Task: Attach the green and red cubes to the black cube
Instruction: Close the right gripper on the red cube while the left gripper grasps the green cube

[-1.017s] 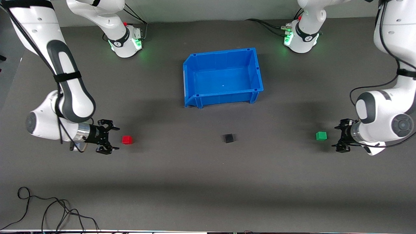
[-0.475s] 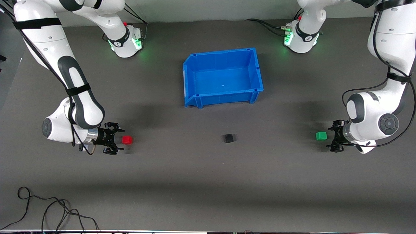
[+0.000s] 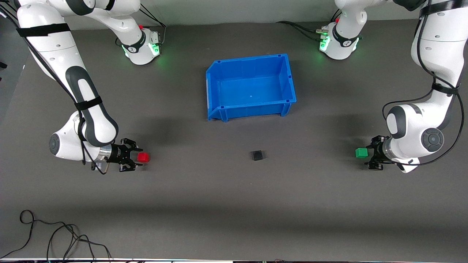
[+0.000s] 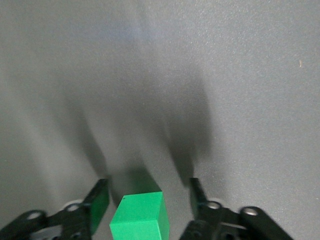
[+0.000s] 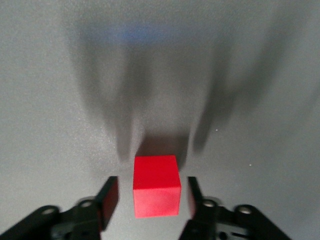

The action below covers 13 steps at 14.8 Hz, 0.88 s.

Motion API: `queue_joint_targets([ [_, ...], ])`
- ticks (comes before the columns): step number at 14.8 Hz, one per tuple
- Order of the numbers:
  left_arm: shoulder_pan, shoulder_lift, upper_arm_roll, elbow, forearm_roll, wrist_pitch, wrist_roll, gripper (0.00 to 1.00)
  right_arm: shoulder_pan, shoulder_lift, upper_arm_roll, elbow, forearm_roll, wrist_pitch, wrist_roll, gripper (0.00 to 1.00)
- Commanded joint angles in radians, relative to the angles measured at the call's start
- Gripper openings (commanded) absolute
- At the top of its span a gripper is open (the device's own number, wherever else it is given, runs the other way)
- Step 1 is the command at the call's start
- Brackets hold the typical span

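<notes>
The right gripper (image 3: 136, 159), jaws parted, brackets the red cube (image 3: 143, 157) at the black cube's (image 3: 257, 155) nine o'clock. The left gripper (image 3: 370, 157), open, flanks the green cube (image 3: 361, 152) at three o'clock, seemingly without contact.

mat (image 3: 219, 190): dark grey, matt, finely grained | red cube (image 5: 156, 186): matt, smooth | green cube (image 4: 138, 217): matt, smooth | black cube (image 3: 257, 155): matt | bin (image 3: 215, 78): blue plastic, slightly glossy

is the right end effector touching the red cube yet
Apart. The right wrist view shows the red cube between the right end effector's fingers with mat visible on each side.
</notes>
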Motion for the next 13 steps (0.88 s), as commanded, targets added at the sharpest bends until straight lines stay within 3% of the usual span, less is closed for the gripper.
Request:
queue_joint_targets([
  [1,-0.013,-0.01,0.006,-0.013,-0.002,0.012,0.001,0.42,-0.001,0.003,0.0,0.002,0.035,0.009,-0.038,0.36],
  [3,-0.019,-0.014,0.004,-0.012,0.0,0.003,0.001,0.26,0.001,0.0,-0.002,0.004,0.033,0.005,-0.038,0.34],
  [5,-0.019,-0.024,0.0,0.003,0.0,-0.009,-0.005,0.21,0.004,-0.014,-0.002,0.01,0.033,0.003,-0.027,0.33],
  [11,-0.109,-0.014,-0.002,0.132,-0.005,-0.155,-0.14,0.21,0.024,-0.052,0.001,0.088,0.032,-0.112,0.057,0.31],
  [13,-0.119,0.005,0.0,0.122,0.022,-0.167,-0.126,0.38,0.088,-0.055,-0.004,0.104,0.032,-0.111,0.118,0.31],
])
